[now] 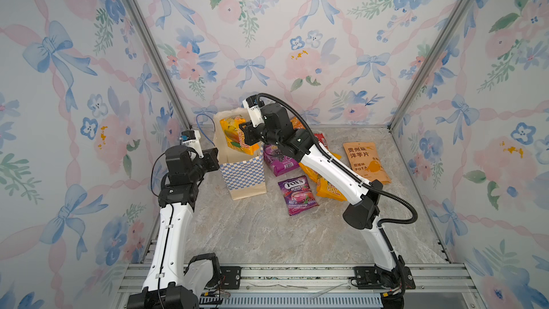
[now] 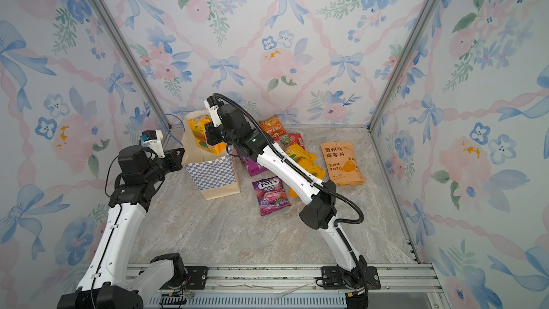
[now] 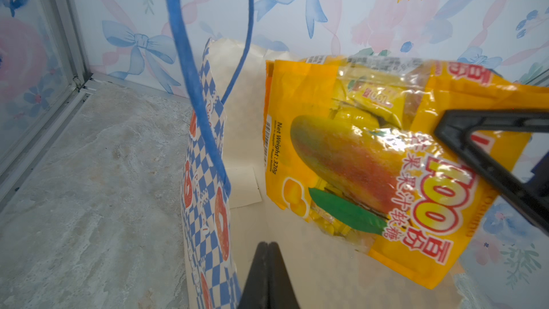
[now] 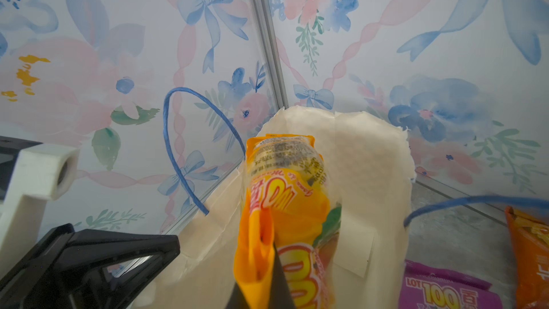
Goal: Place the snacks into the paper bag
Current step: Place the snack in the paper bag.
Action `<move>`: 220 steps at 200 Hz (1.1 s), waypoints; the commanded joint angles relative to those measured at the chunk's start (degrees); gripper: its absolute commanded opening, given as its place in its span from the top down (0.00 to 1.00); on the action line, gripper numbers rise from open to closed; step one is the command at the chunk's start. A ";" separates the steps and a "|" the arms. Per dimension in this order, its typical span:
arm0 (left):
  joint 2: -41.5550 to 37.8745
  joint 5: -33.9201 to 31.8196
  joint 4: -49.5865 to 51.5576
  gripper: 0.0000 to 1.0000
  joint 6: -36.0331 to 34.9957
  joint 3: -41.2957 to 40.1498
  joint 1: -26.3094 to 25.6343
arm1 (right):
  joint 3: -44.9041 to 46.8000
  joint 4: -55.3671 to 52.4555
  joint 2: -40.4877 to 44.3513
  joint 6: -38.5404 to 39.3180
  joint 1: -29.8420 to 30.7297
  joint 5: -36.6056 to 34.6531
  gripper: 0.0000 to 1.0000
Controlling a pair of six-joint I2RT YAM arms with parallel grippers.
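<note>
The blue-and-white checkered paper bag [image 1: 243, 173] [image 2: 212, 173] stands upright at the back left, mouth open. My left gripper [image 1: 216, 159] [image 3: 268, 245] is shut on the bag's left rim. My right gripper [image 1: 248, 138] [image 4: 264, 263] is shut on a yellow mango candy packet [image 3: 371, 159] [image 4: 285, 191], which hangs tilted in the bag's mouth. More snacks lie right of the bag: a purple Fox's packet [image 1: 297, 196], a purple Lot 100 packet [image 1: 279, 159], yellow-orange packets [image 1: 329, 188] under the right arm, a red one [image 1: 322, 141], an orange one [image 2: 271, 126] and a tan kraft pouch [image 1: 367, 162].
The bag's blue cord handles [image 3: 184, 54] [image 4: 178, 156] stick up beside both grippers. Flowered walls with metal corner posts [image 1: 154, 49] close in the back and sides. Marble floor [image 1: 267, 233] runs to the metal rail [image 1: 297, 274] in front.
</note>
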State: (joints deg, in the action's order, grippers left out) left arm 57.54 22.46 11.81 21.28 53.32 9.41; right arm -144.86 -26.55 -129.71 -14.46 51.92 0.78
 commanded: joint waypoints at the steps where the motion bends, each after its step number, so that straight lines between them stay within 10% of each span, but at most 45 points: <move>1: -0.93 0.98 -0.75 1.00 -0.62 -1.20 0.26 | -2.67 7.65 0.36 1.16 0.73 -1.26 1.00; 69: -0.96 1.01 -0.78 1.00 -0.62 -1.27 0.26 | -2.45 7.74 -0.28 1.35 0.72 -1.83 0.86; 114: -0.92 1.00 -0.74 1.00 -0.62 -1.33 0.26 | -2.15 7.41 0.48 1.36 0.73 -1.74 0.44; 220: -1.18 0.66 -0.66 1.00 -0.21 -1.29 0.26 | 6.05 5.63 14.84 5.81 0.73 1.04 0.25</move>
State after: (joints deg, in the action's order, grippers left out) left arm 57.43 22.59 11.81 21.28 52.75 9.41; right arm -140.81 -21.21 -121.12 -10.72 51.96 0.21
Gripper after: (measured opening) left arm 0.050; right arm 0.742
